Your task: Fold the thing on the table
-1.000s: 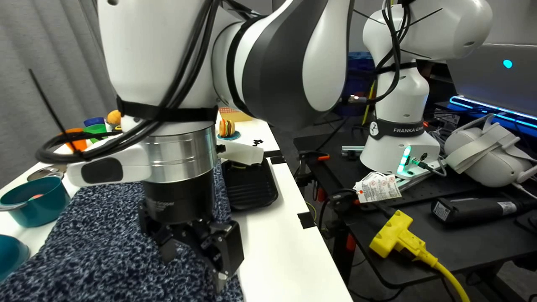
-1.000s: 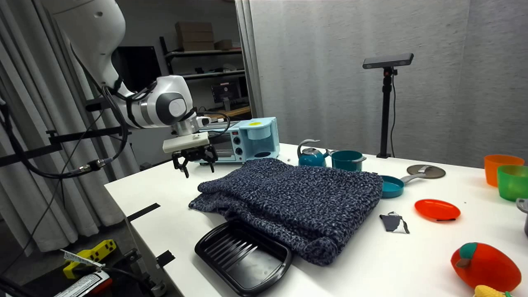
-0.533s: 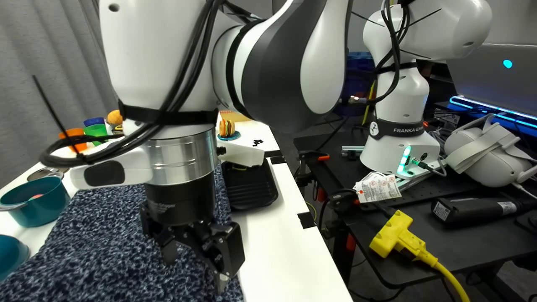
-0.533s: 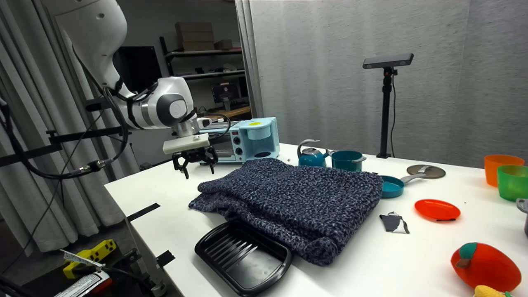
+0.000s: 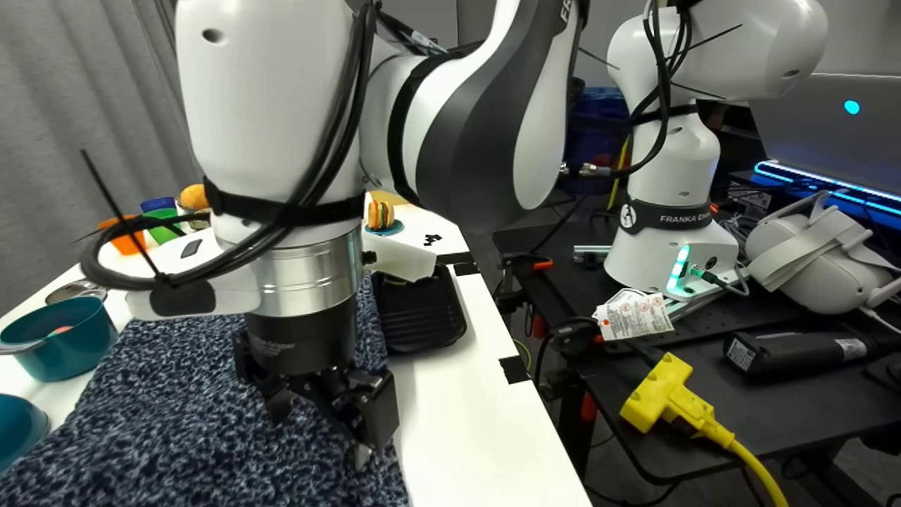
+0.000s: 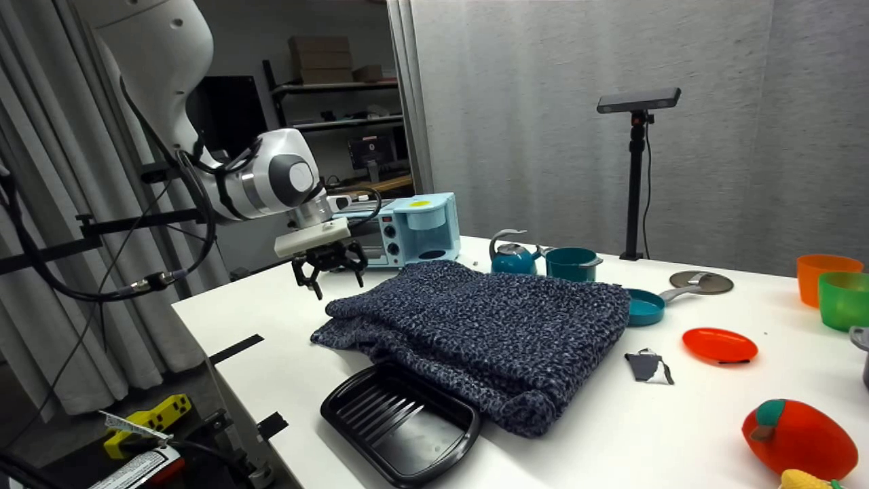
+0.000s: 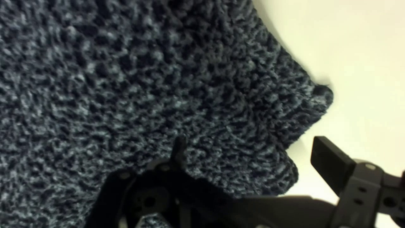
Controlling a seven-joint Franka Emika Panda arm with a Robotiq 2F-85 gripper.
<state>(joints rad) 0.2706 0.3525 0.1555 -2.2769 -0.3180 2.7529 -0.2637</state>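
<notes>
Near left, in an exterior view: outlet block (image 6: 159, 414), yellow, partly hidden; tape strips (image 6: 235, 348), black, at the left edge of the white table (image 6: 679, 435).

Left: arm (image 6: 265, 187), white, cut off at the top; gripper (image 6: 339, 288), black, hanging over the left end of the cloth (image 6: 475, 319), its fingers (image 7: 332, 164) spread wide. In the wrist view one sits over cloth (dark on dark, its outline half lost), the other over the table.

Far left: toaster oven (image 6: 428, 231), pale blue, boxy, its left part blocked by the arm and gripper.

Near centre: tray (image 6: 414, 441), black, glossy, ribbed, round-cornered, just beside the cloth's near edge; contact hard to judge.

Centre: the cloth, thick and nubbly, navy-and-black flecked with grey, lying on the table in stacked, soft-edged folds.

Far centre: kettle (image 6: 514, 261), teal, grey-handled; pot (image 6: 570, 273), teal; lower parts of both hidden behind the cloth.

Far right of the cloth: camera stand (image 6: 635, 183), black, slim, upright; pan (image 6: 648, 311), teal, left rim hidden by the cloth.

Right: scrap (image 6: 641, 367), dark and white, ragged; lid (image 6: 686, 282), round, flat; plate (image 6: 719, 345), red, shallow.

Near right: rounded piece (image 6: 804, 441), red with a green patch, kind unclear; yellow item (image 6: 801, 479), cut off below.

Far right: orange cup (image 6: 809, 284), partly behind green cup (image 6: 845, 305), which is cut off.
</notes>
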